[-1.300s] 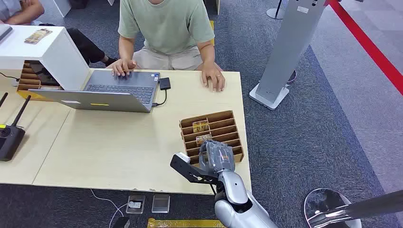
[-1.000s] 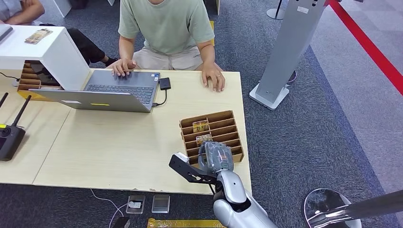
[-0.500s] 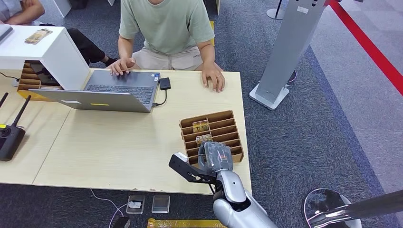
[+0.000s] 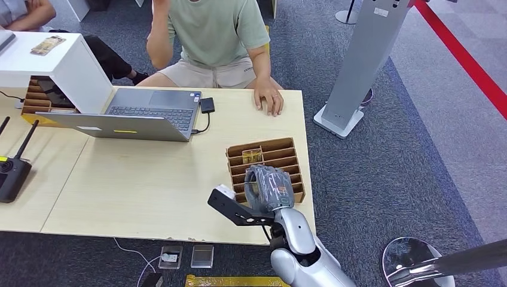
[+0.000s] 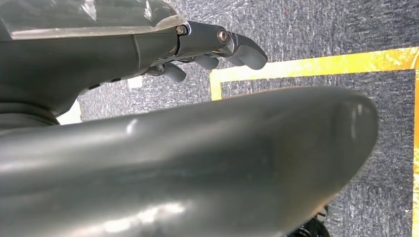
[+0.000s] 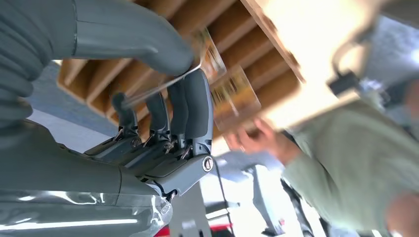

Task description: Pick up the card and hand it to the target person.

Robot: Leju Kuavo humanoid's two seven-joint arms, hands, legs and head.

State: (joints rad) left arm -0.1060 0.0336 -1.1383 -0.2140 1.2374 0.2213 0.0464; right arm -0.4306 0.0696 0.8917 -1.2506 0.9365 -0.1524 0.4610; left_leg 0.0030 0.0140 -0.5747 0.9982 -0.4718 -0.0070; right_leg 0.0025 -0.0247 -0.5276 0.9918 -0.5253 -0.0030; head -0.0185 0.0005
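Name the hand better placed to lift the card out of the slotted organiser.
Right. The right hand already pinches a thin patterned card over the brown slotted cardboard organiser on the table. The left hand hangs over grey carpet.

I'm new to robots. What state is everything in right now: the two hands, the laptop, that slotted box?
Robot's right hand: pinching a thin card between thumb and fingers.
Robot's left hand: hanging over the carpet, holding nothing.
Grey laptop: lid open.
Brown slotted cardboard box: two printed cards standing in slots.
Person's hand: resting flat on the wooden table.
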